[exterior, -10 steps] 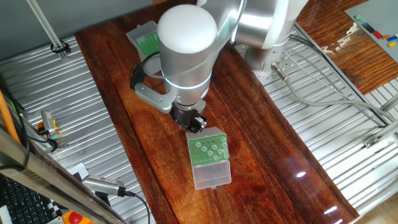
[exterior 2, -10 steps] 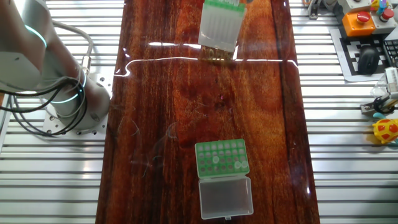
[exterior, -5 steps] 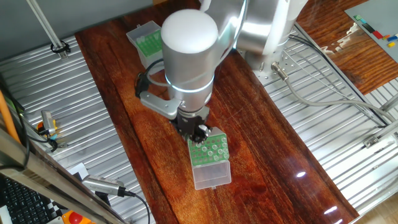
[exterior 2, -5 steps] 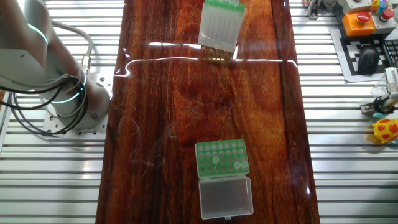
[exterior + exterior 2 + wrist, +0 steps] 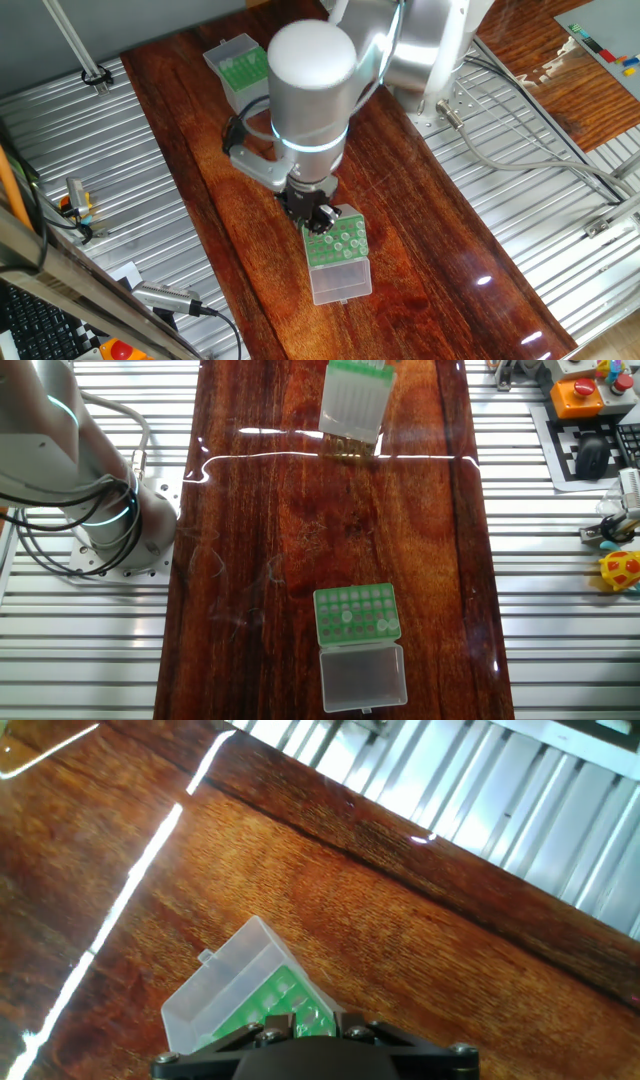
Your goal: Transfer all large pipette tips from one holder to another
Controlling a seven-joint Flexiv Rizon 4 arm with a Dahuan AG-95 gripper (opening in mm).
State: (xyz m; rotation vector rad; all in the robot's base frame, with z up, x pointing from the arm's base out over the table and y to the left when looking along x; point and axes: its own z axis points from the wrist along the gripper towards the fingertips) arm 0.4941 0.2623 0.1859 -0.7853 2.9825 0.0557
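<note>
Bright, sharp; glare streaks on table (image 5: 250,510)

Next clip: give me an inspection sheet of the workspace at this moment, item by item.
Surface: dark wooden table, glossy, light glare across it.
Low green rack: clear lid hinged open flat; pale tips in some holes.
Tall translucent box: at the far table end, green insert on top.
Clutter: nothing seen on the wood.
Claw: over the rack's edge; fingers visible, partly open.
Cables: black loops around the arm base.
Surroundings: ribbed metal benches, an orange-and-black device, a yellow toy.
</note>
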